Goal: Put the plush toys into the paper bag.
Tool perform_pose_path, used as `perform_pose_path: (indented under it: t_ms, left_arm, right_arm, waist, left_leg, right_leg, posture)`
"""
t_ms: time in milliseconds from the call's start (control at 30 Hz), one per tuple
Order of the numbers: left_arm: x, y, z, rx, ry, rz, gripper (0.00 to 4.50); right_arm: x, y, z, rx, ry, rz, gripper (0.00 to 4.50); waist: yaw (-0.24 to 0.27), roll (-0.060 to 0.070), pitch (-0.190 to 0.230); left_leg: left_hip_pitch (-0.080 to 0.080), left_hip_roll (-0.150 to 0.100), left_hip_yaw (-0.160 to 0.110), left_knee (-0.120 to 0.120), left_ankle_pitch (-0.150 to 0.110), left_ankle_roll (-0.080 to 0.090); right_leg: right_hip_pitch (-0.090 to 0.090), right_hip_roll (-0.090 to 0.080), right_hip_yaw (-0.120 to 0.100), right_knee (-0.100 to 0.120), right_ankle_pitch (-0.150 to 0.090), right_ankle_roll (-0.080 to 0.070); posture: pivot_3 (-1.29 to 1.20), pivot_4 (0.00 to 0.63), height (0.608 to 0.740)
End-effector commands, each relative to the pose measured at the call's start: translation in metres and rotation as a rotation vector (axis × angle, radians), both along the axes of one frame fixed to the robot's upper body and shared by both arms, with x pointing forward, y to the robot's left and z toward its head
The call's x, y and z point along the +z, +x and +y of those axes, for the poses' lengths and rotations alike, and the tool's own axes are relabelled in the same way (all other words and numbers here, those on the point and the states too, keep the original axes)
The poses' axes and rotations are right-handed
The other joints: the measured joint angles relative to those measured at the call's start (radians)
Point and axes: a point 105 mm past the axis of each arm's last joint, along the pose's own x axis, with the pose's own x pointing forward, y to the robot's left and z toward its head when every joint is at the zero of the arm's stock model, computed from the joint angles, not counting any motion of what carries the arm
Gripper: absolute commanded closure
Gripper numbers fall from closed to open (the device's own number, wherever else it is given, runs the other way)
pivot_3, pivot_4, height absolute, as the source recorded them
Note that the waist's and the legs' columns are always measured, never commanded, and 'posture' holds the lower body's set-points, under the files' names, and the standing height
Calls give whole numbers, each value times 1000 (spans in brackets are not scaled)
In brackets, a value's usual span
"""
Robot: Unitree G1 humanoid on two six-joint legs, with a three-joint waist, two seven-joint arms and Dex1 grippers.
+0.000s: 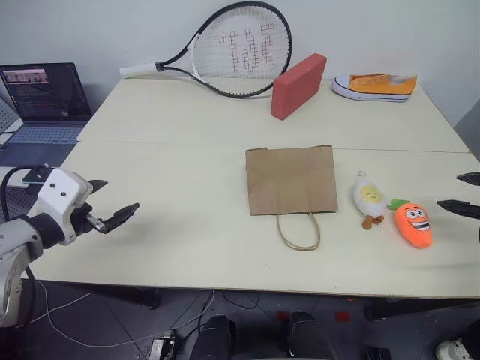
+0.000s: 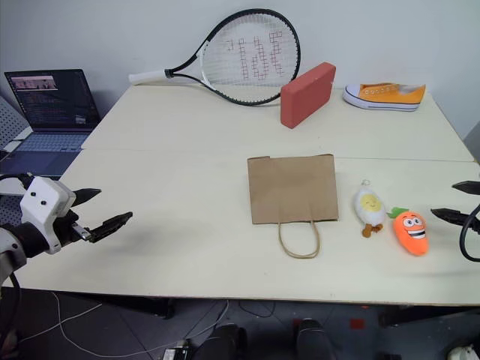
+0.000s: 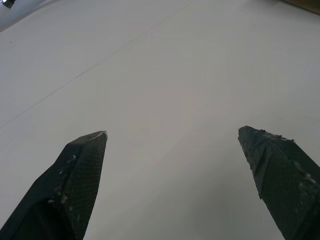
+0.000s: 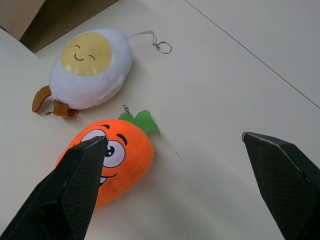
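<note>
Since the paper bag (image 1: 292, 180) lies flat on the table (image 1: 172, 135) with its mouth and cord handles toward you, you have two jobs before either toy goes in: take a toy and get that mouth open. Your right gripper (image 1: 465, 193) hangs at the table's right edge with its fingers spread wide and empty, just beside the carrot toy (image 1: 413, 223), which lies next to the egg toy (image 1: 369, 198); both rest to the right of the bag, close to it but apart. I'd take the carrot first (it is the nearer one) and close across its plump middle rather than the green leaves, which would likely slip. Your left gripper (image 1: 105, 204) is also spread and empty, hovering over bare table well left of the bag. Bring it across to the bag's near edge and lift the upper layer or a handle, because a flat bag will probably just slide when you push a toy at it.
</note>
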Motion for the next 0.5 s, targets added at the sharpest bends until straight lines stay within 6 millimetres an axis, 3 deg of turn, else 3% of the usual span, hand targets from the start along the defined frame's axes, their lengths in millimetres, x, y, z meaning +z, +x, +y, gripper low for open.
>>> perform_pose_path:
  t_ms: [33,500]
  left_arm:
    - [12,1,-2,-29,6,-37,21]
    - [13,0,3,-12,4,-44,21]
  right_arm:
    - [19,1,4,26,-26,-66,0]
    - [22,6,15,46,-20,-84,0]
  waist:
    - [0,0,0]
    - [1,0,0]
  left_leg:
    - [0,0,0,0,0,0]
    - [0,0,0,0,0,0]
  right_leg:
    - [0,0,0,0,0,0]
    - [0,0,0,0,0,0]
  posture:
    - [0,150,740]
    - [0,150,740]
